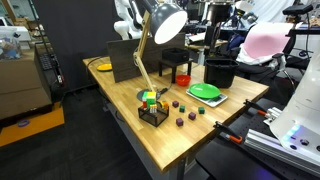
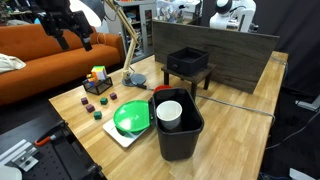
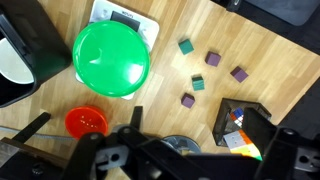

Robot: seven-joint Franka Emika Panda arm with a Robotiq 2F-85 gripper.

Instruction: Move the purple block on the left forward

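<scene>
Three small purple blocks and two green ones lie loose on the wooden table (image 3: 270, 40). In the wrist view the purple blocks are at the centre (image 3: 188, 100), upper middle (image 3: 213, 59) and right (image 3: 239, 73). In both exterior views they lie between the black caddy and the green plate, with one purple block at each of these spots (image 2: 87, 105) (image 1: 179, 122). My gripper (image 3: 190, 160) hangs high above the table near the lamp base, open and empty. It also shows in an exterior view (image 2: 72, 30). It is well apart from every block.
A black caddy (image 3: 245, 125) holds a Rubik's cube. A green plate (image 3: 110, 60) lies on a white kitchen scale. A black bin (image 2: 178, 128) holds a white cup. There is also a red cup (image 3: 86, 122), a desk lamp (image 1: 160, 25) and a black stand (image 2: 205, 75).
</scene>
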